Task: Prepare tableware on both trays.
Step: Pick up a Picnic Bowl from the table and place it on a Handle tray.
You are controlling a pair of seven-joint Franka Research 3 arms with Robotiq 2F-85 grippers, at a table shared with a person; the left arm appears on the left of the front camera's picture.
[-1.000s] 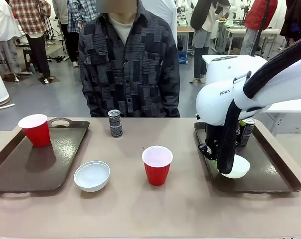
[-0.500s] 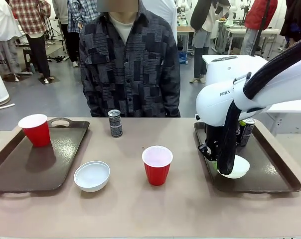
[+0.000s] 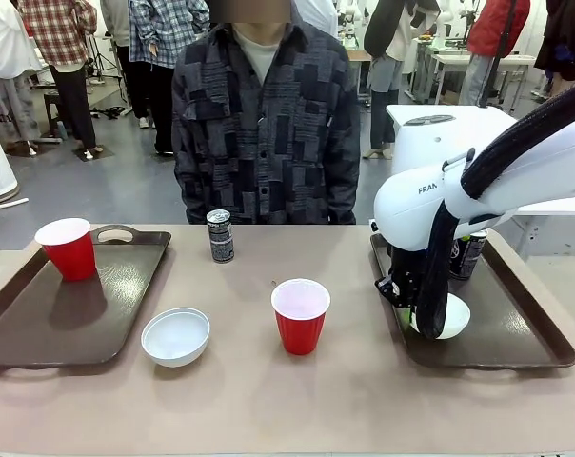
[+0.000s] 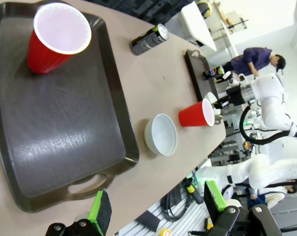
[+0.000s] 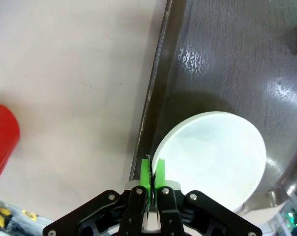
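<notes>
While the front view sets the white bowl (image 3: 449,319) and a dark can (image 3: 470,249) in the right tray (image 3: 516,328), the right wrist view shows the right hand (image 5: 152,164) pinching that bowl's rim. Left wrist view: left hand (image 4: 156,204) spread, near the left tray (image 4: 55,128) holding a red cup (image 4: 57,37). Bench (image 3: 364,400): second bowl (image 3: 175,335), second cup (image 3: 300,314), second can (image 3: 220,236).

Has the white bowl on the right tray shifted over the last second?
Yes, slightly: the white bowl sits nearer the right tray's left rim, farther from the can behind it.
</notes>
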